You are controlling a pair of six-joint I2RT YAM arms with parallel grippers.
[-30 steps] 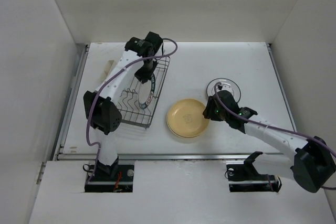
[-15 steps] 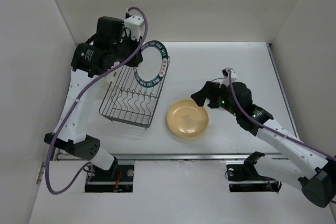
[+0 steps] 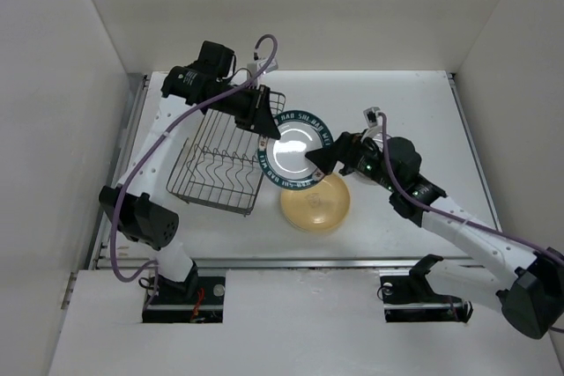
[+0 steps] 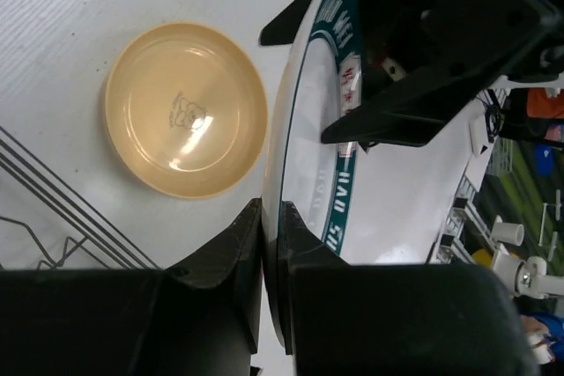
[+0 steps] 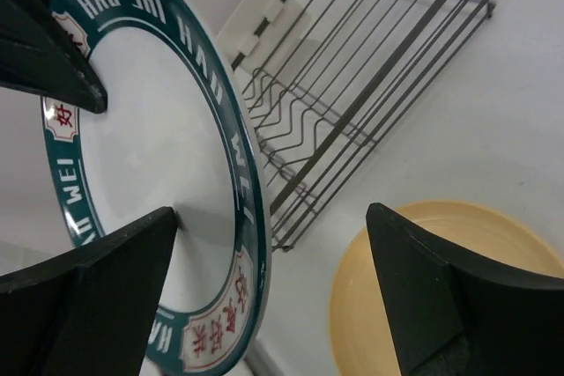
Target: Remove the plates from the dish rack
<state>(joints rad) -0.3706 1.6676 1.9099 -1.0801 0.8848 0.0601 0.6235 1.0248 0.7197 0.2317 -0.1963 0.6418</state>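
Teal-rimmed plate [image 3: 295,151] hangs in left gripper [image 3: 264,125], outside dish rack [image 3: 220,160]

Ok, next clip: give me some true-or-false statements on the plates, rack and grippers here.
1. The left gripper is shut on the rim of the white round plate with the dark teal rim. True.
2. The right gripper is shut. False: it is wide open beside that plate.
3. The yellow-tan round plate stands in the dark wire dish rack. False: it lies flat on the white table beside the rack.
4. No plate shows in the rack. True.
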